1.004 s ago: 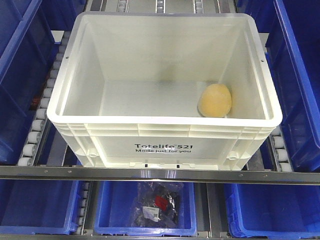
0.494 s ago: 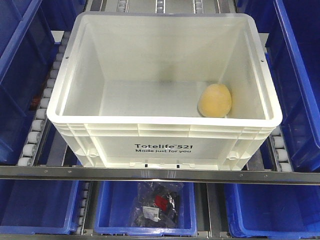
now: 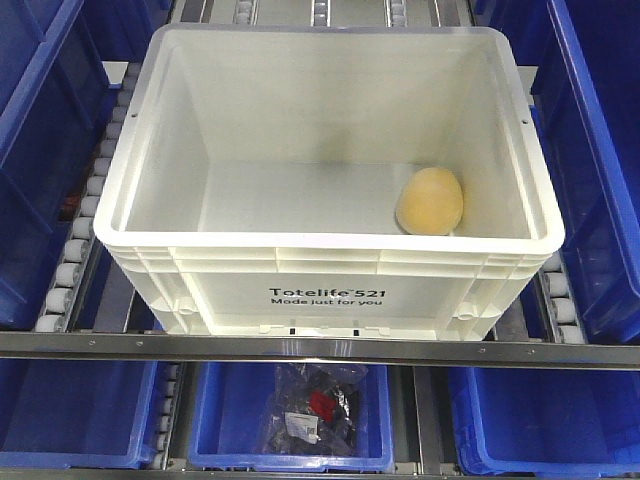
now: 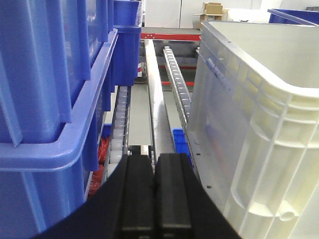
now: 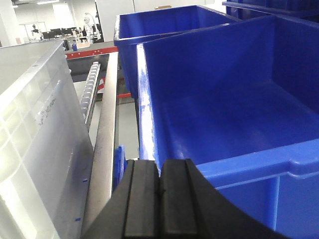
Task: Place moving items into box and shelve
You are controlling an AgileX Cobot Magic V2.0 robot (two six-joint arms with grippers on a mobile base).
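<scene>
The white box (image 3: 330, 292) printed "Totelife 521" rests on the shelf's roller rails in the front view. One moving item, a pale yellow-orange egg-shaped lump (image 3: 430, 200), lies on the box floor at the right. My left gripper (image 4: 154, 158) is shut on nothing, low beside the box's left wall (image 4: 259, 119). My right gripper (image 5: 159, 163) is shut with nothing in it, between the box's right wall (image 5: 30, 124) and a blue bin (image 5: 224, 99). Neither gripper shows in the front view.
Blue bins (image 3: 40, 150) flank the box on both sides (image 3: 600, 170). Roller rails (image 3: 85, 215) run under the box. A metal shelf bar (image 3: 320, 348) crosses in front. Below it stand more blue bins, one holding a bag of dark parts (image 3: 315, 405).
</scene>
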